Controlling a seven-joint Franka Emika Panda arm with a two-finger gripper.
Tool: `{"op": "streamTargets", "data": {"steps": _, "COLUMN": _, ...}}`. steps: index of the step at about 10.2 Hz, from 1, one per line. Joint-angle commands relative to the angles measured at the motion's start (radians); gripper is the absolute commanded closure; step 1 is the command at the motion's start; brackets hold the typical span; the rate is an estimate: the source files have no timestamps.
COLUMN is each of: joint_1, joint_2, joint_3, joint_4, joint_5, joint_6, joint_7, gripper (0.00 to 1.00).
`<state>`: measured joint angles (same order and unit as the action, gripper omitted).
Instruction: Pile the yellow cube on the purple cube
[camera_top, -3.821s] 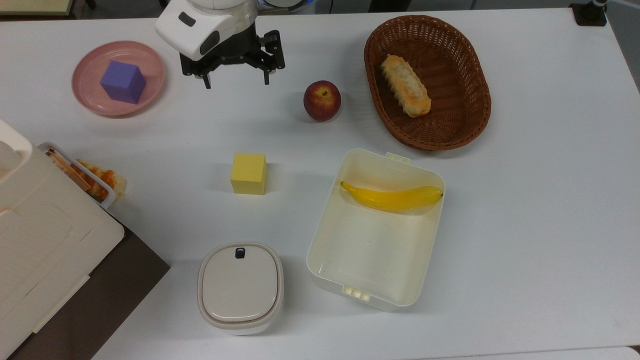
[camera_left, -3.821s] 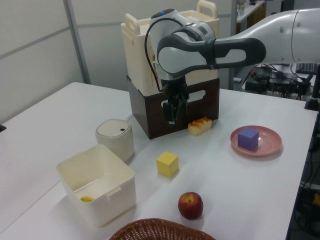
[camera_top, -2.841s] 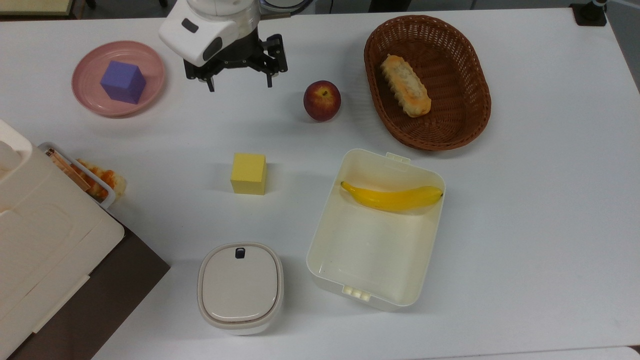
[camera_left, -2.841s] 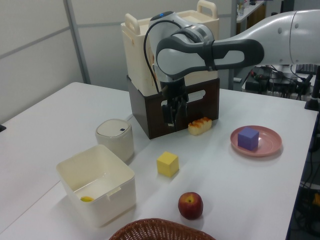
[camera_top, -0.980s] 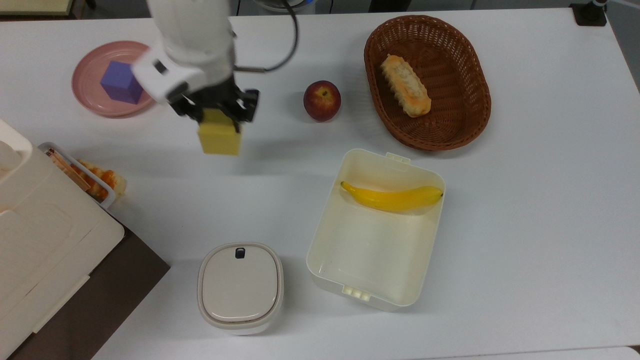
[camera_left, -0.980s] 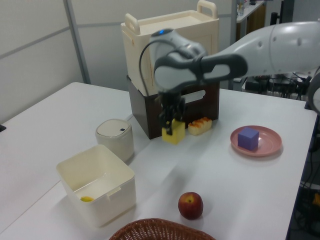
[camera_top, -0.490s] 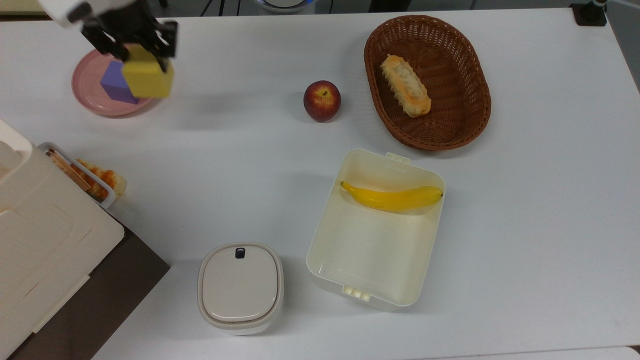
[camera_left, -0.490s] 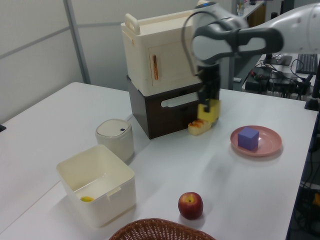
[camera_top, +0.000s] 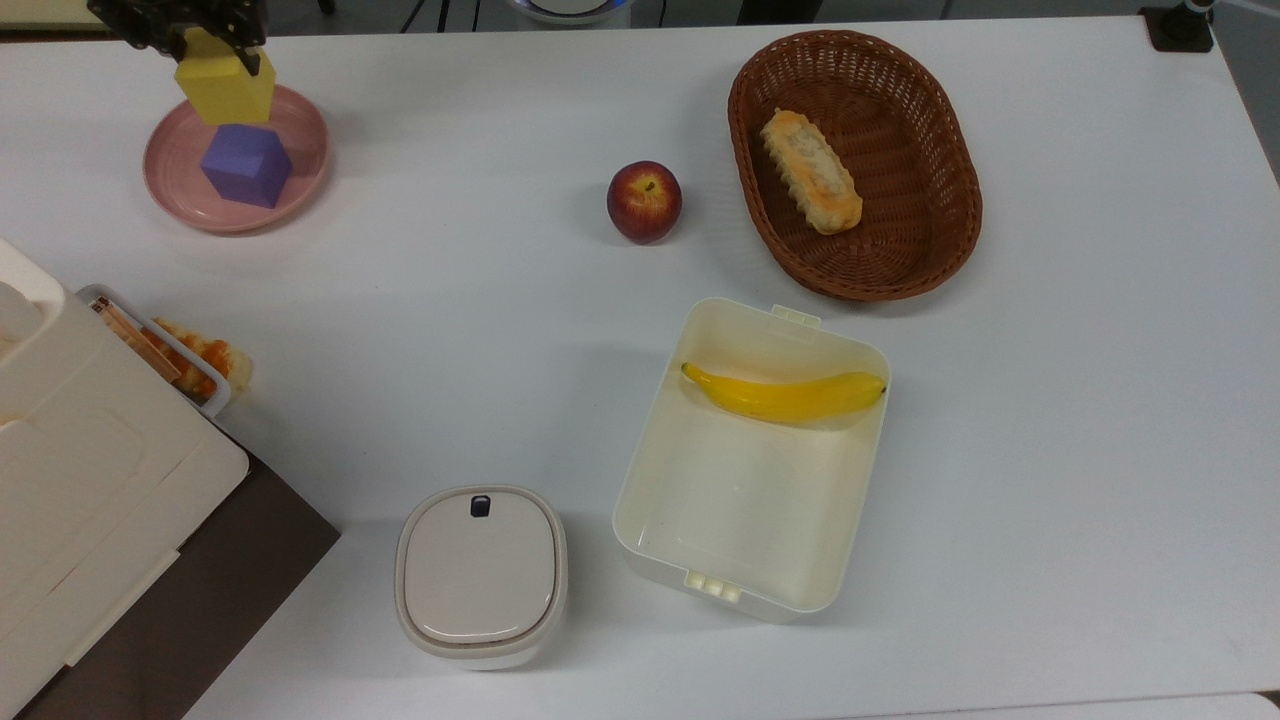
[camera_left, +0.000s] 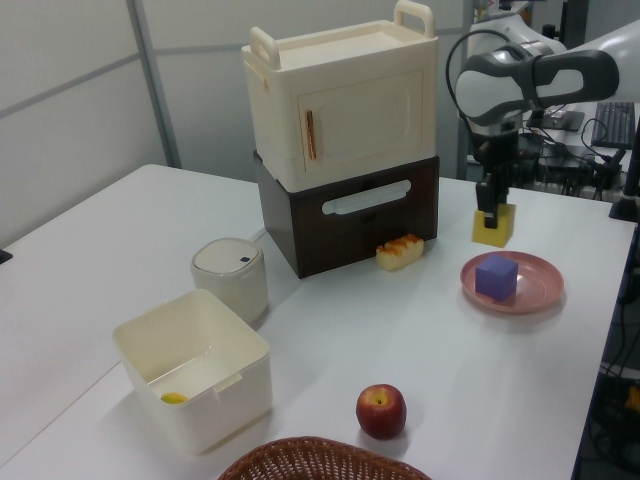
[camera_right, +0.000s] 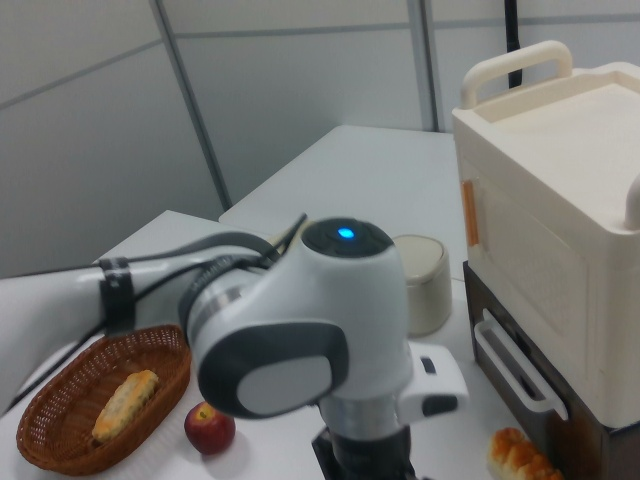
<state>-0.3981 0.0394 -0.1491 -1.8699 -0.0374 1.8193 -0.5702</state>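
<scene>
My gripper is shut on the yellow cube and holds it in the air at the top view's upper left, over the far rim of the pink plate. On that plate the purple cube rests alone, just below the yellow one in the top view. In the left view the yellow cube hangs from the gripper, up and slightly left of the purple cube on the plate, not touching it.
A red apple lies mid-table. The brown basket holds a bread roll. A white open box contains a banana. A lidded white pot and a cream-and-brown cabinet stand at the top view's lower left.
The gripper closed on the yellow cube at mid-table, lifted it and carried it to the pink plate. In the last half second it moved further toward the top view's upper left.
</scene>
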Motion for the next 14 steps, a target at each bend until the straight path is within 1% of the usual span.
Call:
{"op": "streamTargets", "data": {"steps": 1, "joint_1": -0.021, "joint_2": 0.091, "joint_3": 0.003, "joint_4": 0.0, "joint_5": -0.065, "joint_6": 0.043, "joint_7": -0.025, "gripper": 1.0}}
{"op": "streamTargets", "data": {"steps": 2, "joint_1": -0.019, "joint_2": 0.111, "joint_3": 0.003, "joint_4": 0.002, "joint_5": -0.067, "joint_6": 0.067, "joint_7": -0.02, "gripper": 1.0}}
{"op": "streamTargets", "data": {"steps": 4, "joint_1": -0.019, "joint_2": 0.12, "joint_3": 0.003, "joint_4": 0.003, "joint_5": -0.067, "joint_6": 0.092, "joint_7": -0.02, "gripper": 1.0}}
{"op": "streamTargets", "data": {"steps": 5, "joint_1": -0.018, "joint_2": 0.131, "joint_3": 0.003, "joint_4": 0.003, "joint_5": -0.073, "joint_6": 0.092, "joint_7": -0.025, "gripper": 0.89}}
{"op": "streamTargets", "data": {"steps": 6, "joint_1": -0.016, "joint_2": 0.131, "joint_3": 0.003, "joint_4": 0.003, "joint_5": -0.097, "joint_6": 0.091, "joint_7": -0.027, "gripper": 0.3}}
{"op": "streamTargets", "data": {"steps": 7, "joint_1": -0.015, "joint_2": 0.131, "joint_3": 0.005, "joint_4": 0.029, "joint_5": -0.114, "joint_6": 0.075, "joint_7": -0.027, "gripper": 0.0}}
{"op": "streamTargets", "data": {"steps": 8, "joint_1": -0.011, "joint_2": 0.129, "joint_3": 0.006, "joint_4": 0.037, "joint_5": -0.114, "joint_6": 0.072, "joint_7": -0.024, "gripper": 0.0}}
{"op": "streamTargets", "data": {"steps": 9, "joint_1": -0.01, "joint_2": 0.128, "joint_3": 0.011, "joint_4": 0.072, "joint_5": -0.114, "joint_6": 0.03, "joint_7": -0.022, "gripper": 0.0}}
{"op": "streamTargets", "data": {"steps": 10, "joint_1": -0.007, "joint_2": 0.128, "joint_3": 0.026, "joint_4": 0.163, "joint_5": -0.105, "joint_6": -0.06, "joint_7": -0.017, "gripper": 0.0}}
{"op": "streamTargets", "data": {"steps": 11, "joint_1": -0.007, "joint_2": 0.128, "joint_3": 0.066, "joint_4": 0.243, "joint_5": -0.104, "joint_6": -0.142, "joint_7": -0.017, "gripper": 0.0}}
{"op": "streamTargets", "data": {"steps": 12, "joint_1": -0.007, "joint_2": 0.126, "joint_3": 0.091, "joint_4": 0.291, "joint_5": -0.099, "joint_6": -0.199, "joint_7": -0.016, "gripper": 0.0}}
{"op": "streamTargets", "data": {"steps": 13, "joint_1": 0.005, "joint_2": 0.117, "joint_3": 0.139, "joint_4": 0.305, "joint_5": -0.099, "joint_6": -0.205, "joint_7": -0.005, "gripper": 0.0}}
{"op": "streamTargets", "data": {"steps": 14, "joint_1": 0.046, "joint_2": 0.114, "joint_3": 0.152, "joint_4": 0.308, "joint_5": -0.099, "joint_6": -0.202, "joint_7": 0.047, "gripper": 0.0}}
